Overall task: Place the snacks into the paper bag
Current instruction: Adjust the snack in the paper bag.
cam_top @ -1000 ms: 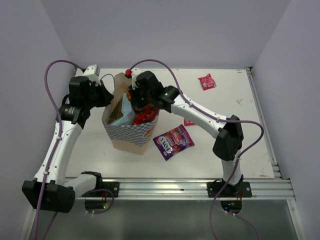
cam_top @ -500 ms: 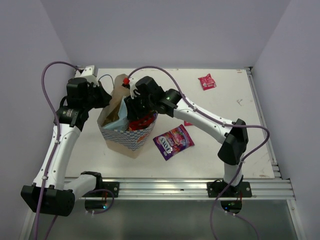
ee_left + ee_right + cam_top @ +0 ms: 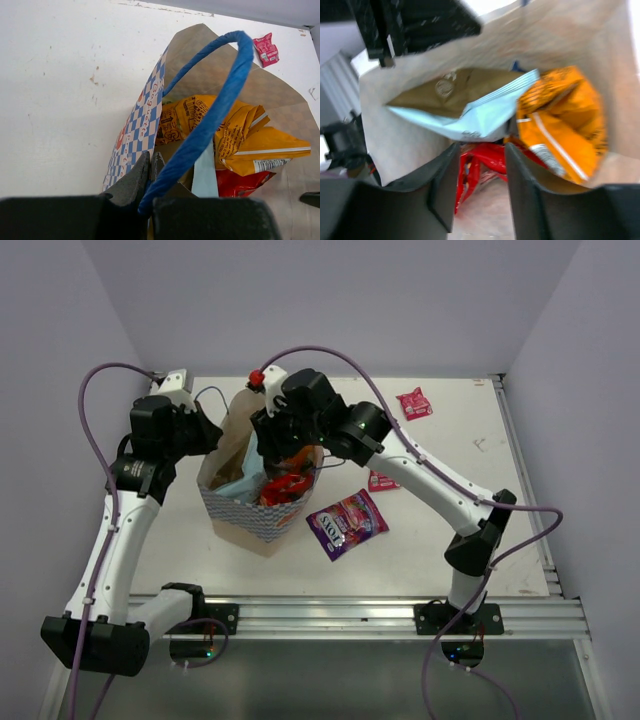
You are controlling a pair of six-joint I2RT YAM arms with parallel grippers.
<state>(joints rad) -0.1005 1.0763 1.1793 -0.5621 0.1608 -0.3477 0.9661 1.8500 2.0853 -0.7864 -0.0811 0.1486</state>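
So that the paper bag [image 3: 250,502] is being kept upright and gaping, its blue cord handle [image 3: 215,115] is being pinched by the left gripper [image 3: 150,175]; the right gripper [image 3: 480,175], jaws spread, is being held over the snacks [image 3: 555,115] just below.

The paper bag [image 3: 255,480] stood on the desk [image 3: 440,550] toward the left, with the chip bag [image 3: 240,137], cookie bag [image 3: 480,167] and another bag [image 3: 470,117] inside. The left claw [image 3: 150,172] sat at its left rim, the right claw [image 3: 480,190] over its mouth. A pack [image 3: 346,523] lay just right of it, two small packs [image 3: 413,403] [image 3: 380,481] farther right
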